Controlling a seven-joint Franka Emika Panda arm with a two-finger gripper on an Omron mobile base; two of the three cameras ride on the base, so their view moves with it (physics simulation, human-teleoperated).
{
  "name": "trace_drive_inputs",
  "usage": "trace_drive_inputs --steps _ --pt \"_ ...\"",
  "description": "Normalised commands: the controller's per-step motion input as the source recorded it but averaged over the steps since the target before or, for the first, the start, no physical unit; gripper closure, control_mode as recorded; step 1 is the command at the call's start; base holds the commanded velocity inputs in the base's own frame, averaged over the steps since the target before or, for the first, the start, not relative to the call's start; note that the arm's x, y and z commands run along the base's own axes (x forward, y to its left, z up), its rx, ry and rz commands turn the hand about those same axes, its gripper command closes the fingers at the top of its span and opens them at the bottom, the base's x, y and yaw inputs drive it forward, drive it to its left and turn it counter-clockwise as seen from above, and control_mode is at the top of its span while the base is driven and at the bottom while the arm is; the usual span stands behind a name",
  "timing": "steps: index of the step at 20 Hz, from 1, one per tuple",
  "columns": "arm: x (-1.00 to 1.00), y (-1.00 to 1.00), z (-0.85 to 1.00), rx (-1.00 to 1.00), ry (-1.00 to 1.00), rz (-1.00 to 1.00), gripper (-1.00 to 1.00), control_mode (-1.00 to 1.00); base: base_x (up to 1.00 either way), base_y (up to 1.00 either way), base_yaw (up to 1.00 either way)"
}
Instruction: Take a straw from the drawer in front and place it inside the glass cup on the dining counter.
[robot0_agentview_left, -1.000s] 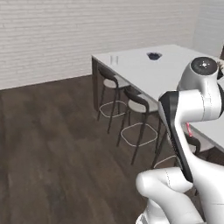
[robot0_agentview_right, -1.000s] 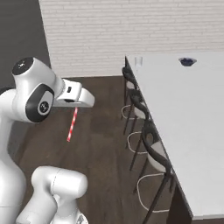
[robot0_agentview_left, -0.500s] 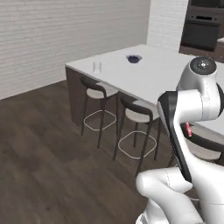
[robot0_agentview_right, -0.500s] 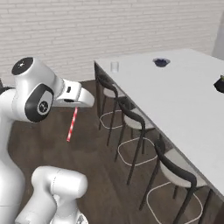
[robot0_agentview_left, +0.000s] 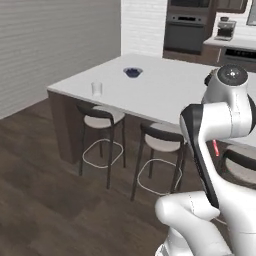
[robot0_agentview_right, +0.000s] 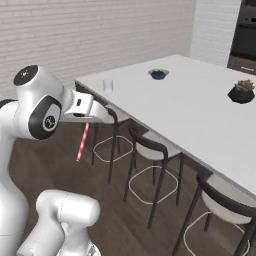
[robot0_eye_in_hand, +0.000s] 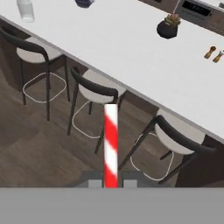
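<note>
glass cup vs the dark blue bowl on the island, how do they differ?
The small clear glass cup is see-through and upright, taller than wide; the dark blue bowl is opaque, low and wide. The glass cup stands near the corner of the white-topped dining counter, by the stool side; the bowl sits further in along the top. Both stand on the counter, apart, with nothing visible in them.

The base turned and both base views swung with it: the large white-topped dining counter (robot0_agentview_left: 165, 90) with its dark wooden base, earlier off to one side, came to lie broadly ahead. The small clear glass cup (robot0_agentview_left: 96, 88) and the dark blue bowl (robot0_agentview_left: 132, 72) on it moved nearer the middle of the left base view. A dark pot with a plant (robot0_agentview_right: 241, 93) and black wall ovens (robot0_agentview_left: 186, 31) entered the views.
</note>
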Motion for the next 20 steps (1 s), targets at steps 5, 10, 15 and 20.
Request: trace_drive_inputs --steps 5,10,15,20 --pt "0.00 0.00 0.00 0.00 0.00 0.00 1.00 1.00 0.40 1.00 -0.45" --pt "0.00 0.00 0.00 0.00 0.00 0.00 1.00 1.00 0.24 1.00 -0.40" --pt "0.00 0.00 0.00 0.00 0.00 0.00 1.00 1.00 0.26 1.00 -0.34" --pt "0.00 0.00 0.00 0.00 0.00 0.00 1.00 1.00 0.32 1.00 -0.33"
